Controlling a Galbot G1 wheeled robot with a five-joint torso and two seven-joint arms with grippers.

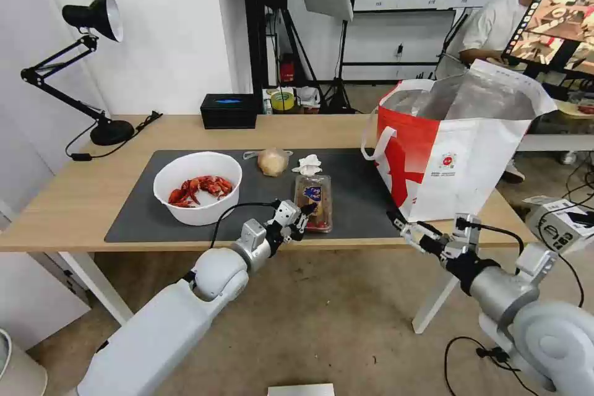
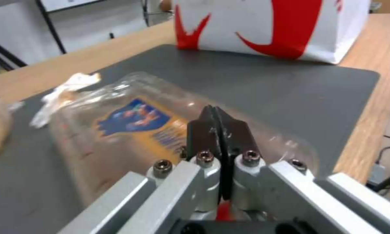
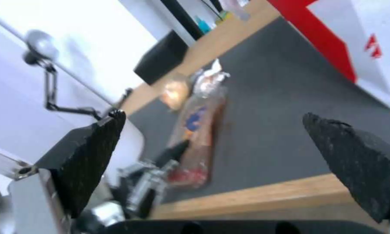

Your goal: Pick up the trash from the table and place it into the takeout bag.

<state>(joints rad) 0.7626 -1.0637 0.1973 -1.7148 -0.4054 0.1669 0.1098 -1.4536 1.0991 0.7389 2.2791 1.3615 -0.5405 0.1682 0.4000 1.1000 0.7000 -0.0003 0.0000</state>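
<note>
On the dark mat (image 1: 362, 198) of the table (image 1: 74, 198) lie a white bowl of red shells (image 1: 197, 189), a bagged tan bun (image 1: 273, 161), a crumpled tissue (image 1: 307, 165) and a clear tomato tray (image 1: 314, 195). My left gripper (image 1: 307, 208) hovers over the tray's near end. In the left wrist view its fingers (image 2: 203, 130) are pressed together above the tray (image 2: 130, 120), with nothing between them. The red and white takeout bag (image 1: 458, 154) stands open at the right. My right gripper (image 1: 396, 219) is open by the bag's near left corner, fingers (image 3: 95, 146) wide apart.
A black desk lamp (image 1: 93, 68) stands at the back left of the table, and a black box (image 1: 228, 111) sits at its back edge. Tripods and a monitor (image 1: 557, 18) are behind. Cables lie on the floor at the right.
</note>
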